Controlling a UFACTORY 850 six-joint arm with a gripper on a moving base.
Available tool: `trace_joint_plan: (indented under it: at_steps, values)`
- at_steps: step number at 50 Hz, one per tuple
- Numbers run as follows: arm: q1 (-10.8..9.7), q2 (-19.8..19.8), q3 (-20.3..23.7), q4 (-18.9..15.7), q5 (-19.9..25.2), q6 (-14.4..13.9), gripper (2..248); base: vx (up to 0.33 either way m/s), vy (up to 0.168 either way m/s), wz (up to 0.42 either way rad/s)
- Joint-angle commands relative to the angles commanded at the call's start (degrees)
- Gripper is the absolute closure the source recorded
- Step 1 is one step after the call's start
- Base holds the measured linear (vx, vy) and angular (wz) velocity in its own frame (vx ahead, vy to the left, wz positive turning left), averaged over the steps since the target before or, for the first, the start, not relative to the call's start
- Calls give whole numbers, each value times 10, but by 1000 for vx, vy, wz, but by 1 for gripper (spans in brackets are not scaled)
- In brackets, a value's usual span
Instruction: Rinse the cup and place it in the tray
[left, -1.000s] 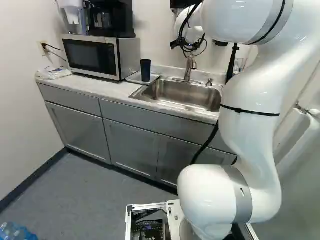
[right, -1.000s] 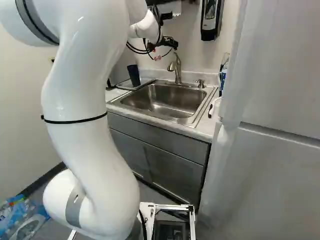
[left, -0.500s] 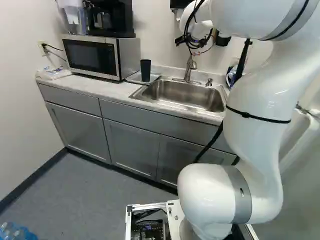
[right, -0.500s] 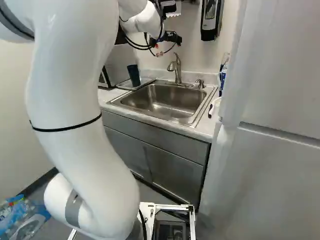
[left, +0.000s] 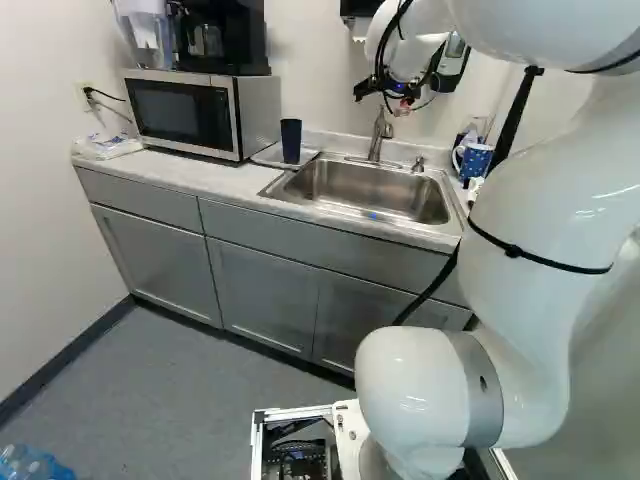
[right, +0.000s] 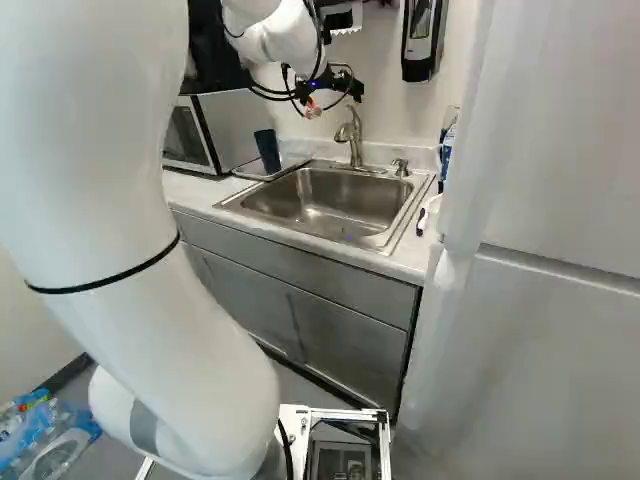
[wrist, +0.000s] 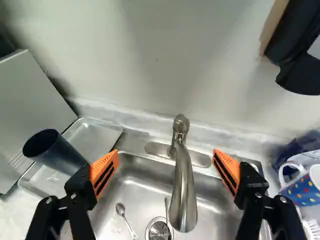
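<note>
The white UFACTORY 850 arm (left: 530, 250) rises well nearer the base than the faucet (left: 379, 137), its upper links reaching forward to bring the wrist (right: 285, 38) above the faucet. The black two-finger gripper (left: 405, 98) hangs over it, the fingers spread wide, orange pads (wrist: 105, 172) toward either side of the faucet.

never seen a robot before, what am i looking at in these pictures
This is one white robot arm on a moving base. Two views come from that base, behind the arm to its left and right; the third comes from its wrist, looking along the jaws, which are open and empty. Ahead is a counter with a sink and tap. A dark cup stands upright on a tray beside the sink, near a microwave. A spoon lies in the sink; a spotted mug is on the sink's other side.
</note>
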Motion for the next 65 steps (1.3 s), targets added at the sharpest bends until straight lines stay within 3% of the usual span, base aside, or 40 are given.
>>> trace_joint_plan:
  at_steps: [40,65]
  values:
    - [-17,118,117,0,-156,0,3,0,0,0]
    - [-17,119,118,0,-164,0,3,0,0,0]
